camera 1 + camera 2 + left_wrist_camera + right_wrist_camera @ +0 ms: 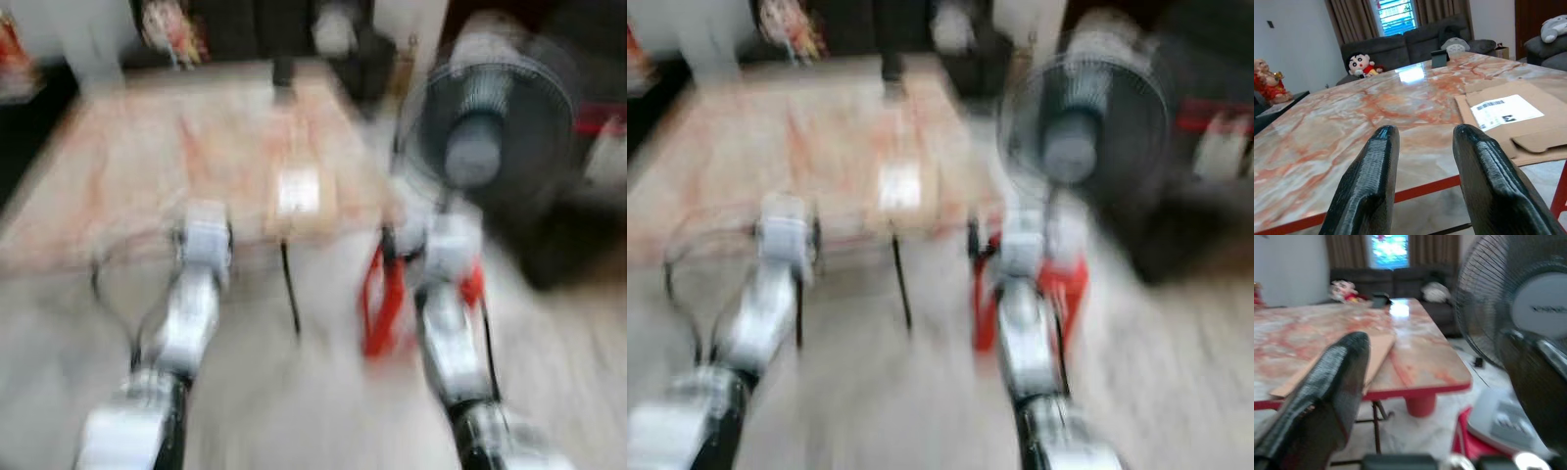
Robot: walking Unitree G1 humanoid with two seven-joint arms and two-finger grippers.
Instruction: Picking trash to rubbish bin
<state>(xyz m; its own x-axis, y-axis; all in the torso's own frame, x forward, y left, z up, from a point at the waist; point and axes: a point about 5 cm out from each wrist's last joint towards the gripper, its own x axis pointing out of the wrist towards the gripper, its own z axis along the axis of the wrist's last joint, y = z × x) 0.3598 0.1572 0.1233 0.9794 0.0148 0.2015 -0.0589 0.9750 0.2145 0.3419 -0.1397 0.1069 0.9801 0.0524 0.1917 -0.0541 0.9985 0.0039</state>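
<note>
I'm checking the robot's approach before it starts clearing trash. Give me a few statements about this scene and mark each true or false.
1. The left gripper is open, with nothing between its fingers. True.
2. A flattened cardboard piece with a white label lies on the marble table. True.
3. The cardboard lies on the floor under the table. False: it rests on the tabletop, near the edge facing the robot.
4. A standing fan is off the table's right side. True.
5. The right gripper holds the cardboard. False: its fingers are apart and empty, short of the table.
6. The tabletop is plain black. False: it is pale marble with reddish veins.
</note>
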